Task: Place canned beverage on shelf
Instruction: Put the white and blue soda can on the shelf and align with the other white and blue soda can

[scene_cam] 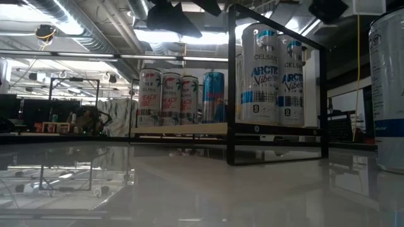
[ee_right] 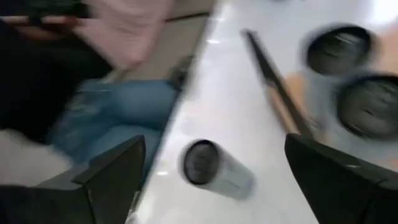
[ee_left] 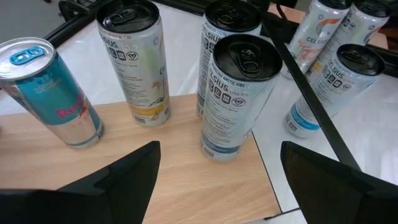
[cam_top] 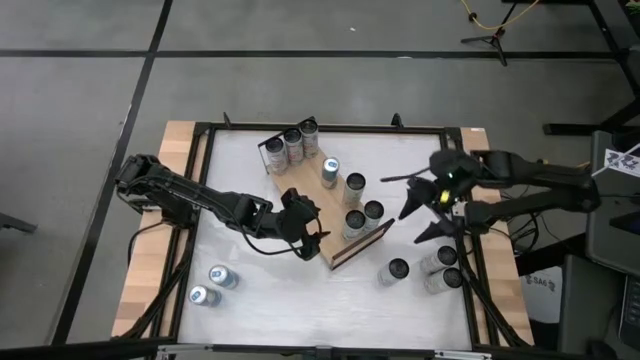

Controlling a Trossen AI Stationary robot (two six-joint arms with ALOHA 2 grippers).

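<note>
Wooden shelf [cam_top: 325, 215] at the counter's centre carries several cans; with both tools released, left tool [cam_top: 303, 232] at its 7 o'clock end and right tool [cam_top: 428, 212] at 3 o'clock, a careless sweep could topple the nearest can [ee_left: 236, 93].

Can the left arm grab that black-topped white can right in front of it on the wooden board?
Probably yes. The left gripper has open jaws facing the black-topped white can on the light-brown wooden shelf board, with nothing between them. Neighbouring cans stand close.
</note>
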